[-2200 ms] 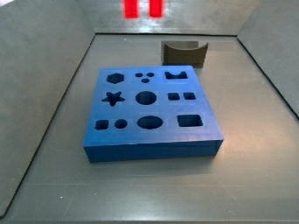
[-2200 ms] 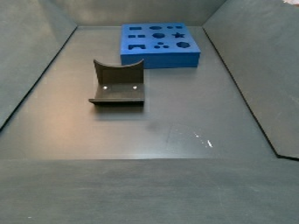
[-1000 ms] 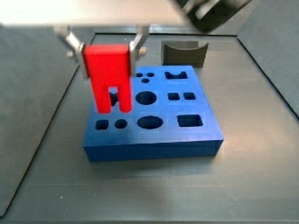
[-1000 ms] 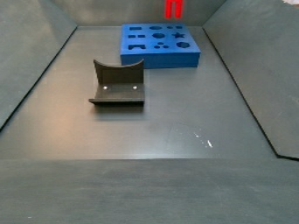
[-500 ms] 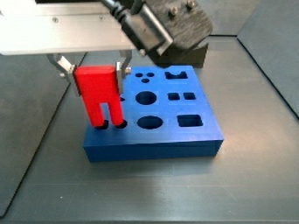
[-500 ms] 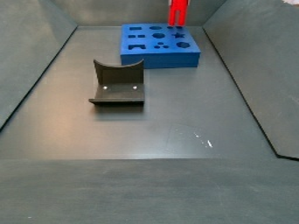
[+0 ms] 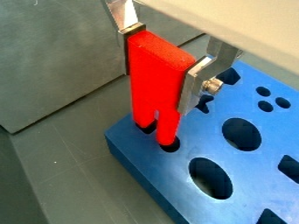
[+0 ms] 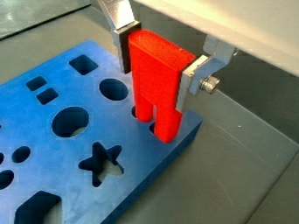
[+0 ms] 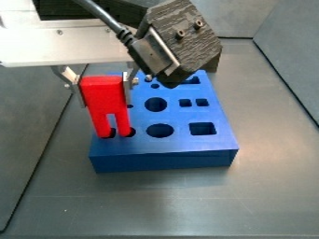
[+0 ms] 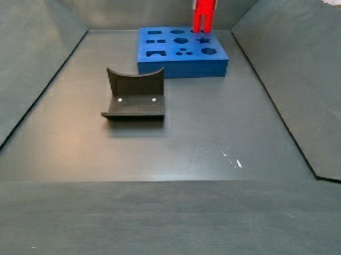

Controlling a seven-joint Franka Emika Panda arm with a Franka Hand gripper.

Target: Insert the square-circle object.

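A thick blue board [image 10: 186, 64] lies flat on the dull grey floor [image 10: 200, 149] at the far end in a side view. Its top has cut-out holes, among them a star [image 8: 103, 159] and a rectangle [image 9: 203, 126]. A dark grey curved block [image 10: 134, 97] stands on the floor, well apart from it. The gripper [image 9: 100, 80] hangs over one corner of the board.

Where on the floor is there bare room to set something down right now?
Widest bare floor lies in front of the fixture. A narrower strip runs between fixture and blue board. The board's corner is crowded: the gripper holds the square-circle object there, prongs at the holes.
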